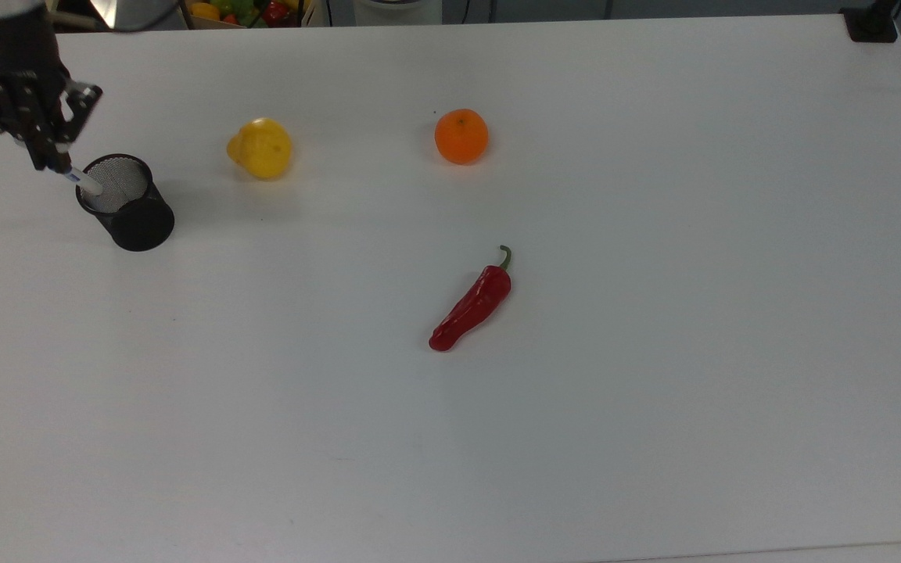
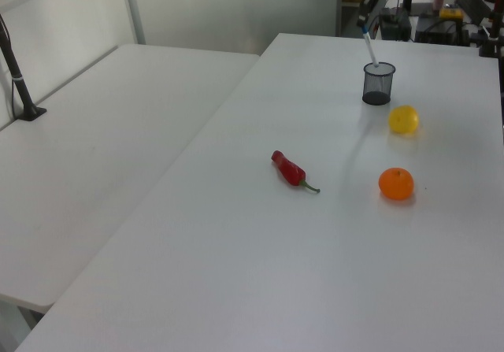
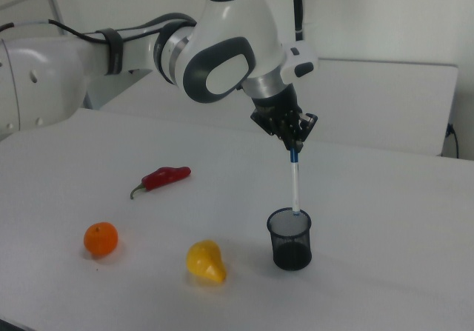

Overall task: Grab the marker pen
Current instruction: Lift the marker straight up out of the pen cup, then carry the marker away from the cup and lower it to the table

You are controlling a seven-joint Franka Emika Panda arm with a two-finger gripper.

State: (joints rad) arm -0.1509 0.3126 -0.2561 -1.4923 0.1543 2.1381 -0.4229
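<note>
We see a robotics lab: bare white tables [image 2: 118, 131], a Franka arm [image 3: 148, 49], equipment racks [image 2: 453, 9] behind.
</note>
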